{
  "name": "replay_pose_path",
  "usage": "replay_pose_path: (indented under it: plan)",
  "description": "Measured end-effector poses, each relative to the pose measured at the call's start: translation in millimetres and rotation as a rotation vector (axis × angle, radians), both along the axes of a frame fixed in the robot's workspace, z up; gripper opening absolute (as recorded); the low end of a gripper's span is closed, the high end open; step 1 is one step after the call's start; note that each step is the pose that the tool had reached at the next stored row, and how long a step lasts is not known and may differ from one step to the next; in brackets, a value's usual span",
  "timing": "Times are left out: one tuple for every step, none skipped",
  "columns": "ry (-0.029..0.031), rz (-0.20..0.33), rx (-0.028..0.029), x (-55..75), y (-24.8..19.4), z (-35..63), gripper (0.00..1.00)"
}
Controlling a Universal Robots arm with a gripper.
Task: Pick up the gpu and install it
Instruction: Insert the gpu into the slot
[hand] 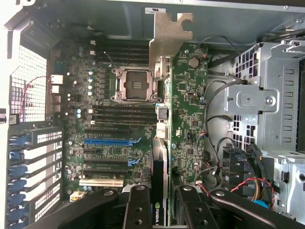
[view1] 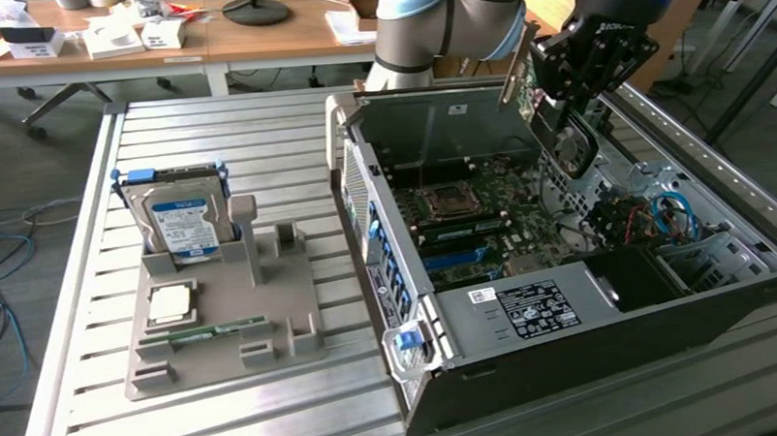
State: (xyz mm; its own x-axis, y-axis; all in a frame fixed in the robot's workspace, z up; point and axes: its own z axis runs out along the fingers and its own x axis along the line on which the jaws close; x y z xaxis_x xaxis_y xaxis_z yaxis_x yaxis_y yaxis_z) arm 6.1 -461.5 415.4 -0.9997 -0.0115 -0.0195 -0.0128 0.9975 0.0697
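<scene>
My gripper (view1: 569, 110) hangs over the open computer case (view1: 404, 276), shut on the gpu (view1: 574, 146), whose black round fan faces outward below the fingers. In the wrist view the gpu (hand: 161, 157) is seen edge-on: a green card with a black fan part between my fingers (hand: 138, 210), and its silver end bracket (hand: 169, 38) pointing away. It hovers above the motherboard (hand: 114, 143), over the right ends of the blue and black expansion slots (hand: 109, 141), apart from them. The CPU socket (hand: 135, 85) lies beside the bracket.
A grey fixture tray (view1: 283, 328) left of the case carries a hard drive (view1: 182, 220), a memory stick (view1: 218, 331) and a small square chip (view1: 171, 303). A drive cage (hand: 267, 105) and cable bundles (hand: 238, 176) crowd the case's far side. Desks stand behind.
</scene>
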Motion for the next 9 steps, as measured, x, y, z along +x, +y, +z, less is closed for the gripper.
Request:
replay_pose_path:
  plan:
    - [0.0, 0.006, 0.0001, 0.0, 0.0, 0.0, 0.26]
    - [0.0, 0.015, 0.0001, 0.0, 0.0, -0.1, 0.26]
    - [-0.0001, 0.026, 0.0001, 0.0, 0.0, -0.1, 0.26]
    - [-0.0001, 0.039, 0.0001, 0.0, 0.0, -0.1, 0.26]
    - [0.0, 0.054, 0.0001, 0.0, 0.0, -0.1, 0.26]
    - [0.0, 0.07, 0.0, 0.0, 0.0, -0.1, 0.26]
    - [0.0, 0.087, 0.0001, 0.0, 0.0, -0.1, 0.26]
    - [0.0, 0.105, 0.0, 0.0, 0.0, -0.2, 0.26]
    - [0.0, 0.124, 0.0001, 0.0, 0.0, -0.3, 0.26]
